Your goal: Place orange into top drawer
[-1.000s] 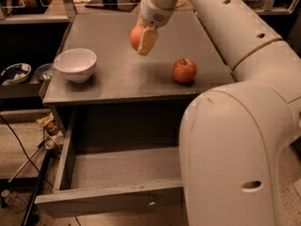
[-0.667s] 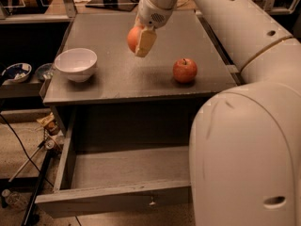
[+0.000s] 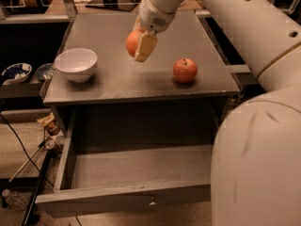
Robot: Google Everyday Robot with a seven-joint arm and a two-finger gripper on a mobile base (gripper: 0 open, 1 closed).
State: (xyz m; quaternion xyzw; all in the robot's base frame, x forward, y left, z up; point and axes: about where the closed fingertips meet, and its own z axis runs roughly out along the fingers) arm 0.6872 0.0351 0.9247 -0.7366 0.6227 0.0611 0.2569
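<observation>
My gripper (image 3: 139, 44) hangs above the middle of the grey cabinet top (image 3: 117, 81), shut on the orange (image 3: 132, 42), a small round orange fruit held clear of the surface between the pale fingers (image 3: 145, 46). The top drawer (image 3: 117, 197) is pulled open below the cabinet top, wide and shallow, with a small metal knob (image 3: 152, 202) on its front panel. Its inside looks bare. The gripper is behind and above the drawer opening.
A red apple (image 3: 185, 70) with a stem sits on the cabinet top to the right of the gripper. A white bowl (image 3: 75, 64) sits at the left. My white arm (image 3: 254, 126) fills the right side. Cables and a bottle lie on the floor at left.
The gripper with the orange has moved slightly toward the front over the cabinet top. Apple, bowl and drawer have not moved.
</observation>
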